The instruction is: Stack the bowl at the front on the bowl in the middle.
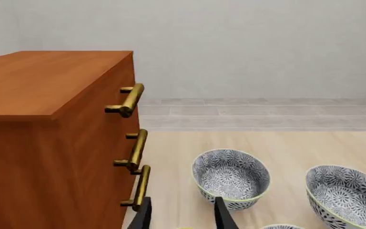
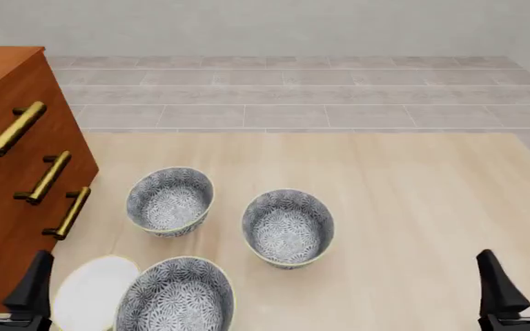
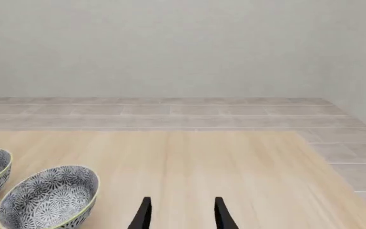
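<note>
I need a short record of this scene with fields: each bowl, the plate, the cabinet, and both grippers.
bowl at the front: near table edge, upright, empty, beside the plate
bowl in the middle: upright, empty, nothing stacked on it
third bowl: farthest back, nearest the cabinet
white plate: flat, left of front bowl
cabinet: at left, three brass handles
left gripper: open, holds nothing
right gripper: open, holds nothing

Bright, even, sharp renders with only faint soft shadows, perhaps lit from overhead.
</note>
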`<state>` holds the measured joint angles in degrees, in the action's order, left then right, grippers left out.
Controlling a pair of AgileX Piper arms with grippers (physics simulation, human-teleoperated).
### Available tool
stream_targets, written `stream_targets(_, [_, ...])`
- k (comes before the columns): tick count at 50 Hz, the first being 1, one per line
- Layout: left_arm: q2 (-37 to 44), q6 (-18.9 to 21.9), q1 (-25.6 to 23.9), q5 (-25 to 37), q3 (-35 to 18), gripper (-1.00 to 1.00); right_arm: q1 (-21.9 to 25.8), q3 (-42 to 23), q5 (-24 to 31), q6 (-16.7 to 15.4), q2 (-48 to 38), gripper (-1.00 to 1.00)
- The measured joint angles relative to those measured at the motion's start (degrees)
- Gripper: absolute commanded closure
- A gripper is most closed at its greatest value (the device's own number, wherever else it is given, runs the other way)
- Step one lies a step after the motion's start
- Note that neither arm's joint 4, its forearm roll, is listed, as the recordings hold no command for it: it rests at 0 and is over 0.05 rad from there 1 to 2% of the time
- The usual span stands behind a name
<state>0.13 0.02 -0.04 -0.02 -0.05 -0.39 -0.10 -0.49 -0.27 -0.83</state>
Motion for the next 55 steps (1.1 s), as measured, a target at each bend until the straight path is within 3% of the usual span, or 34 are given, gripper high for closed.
stream_targets(25, [1.18,-0.4,-0.5,0.07,-0.52,-1.0,0.35,-0.09,0.43,0.13,0.5,-1.0])
stream_targets(55, [19.3,-10.71,-6.17,-1.55,-9.38,-1.0,0.39,0.03,0.25,-0.12,0.46,-1.0])
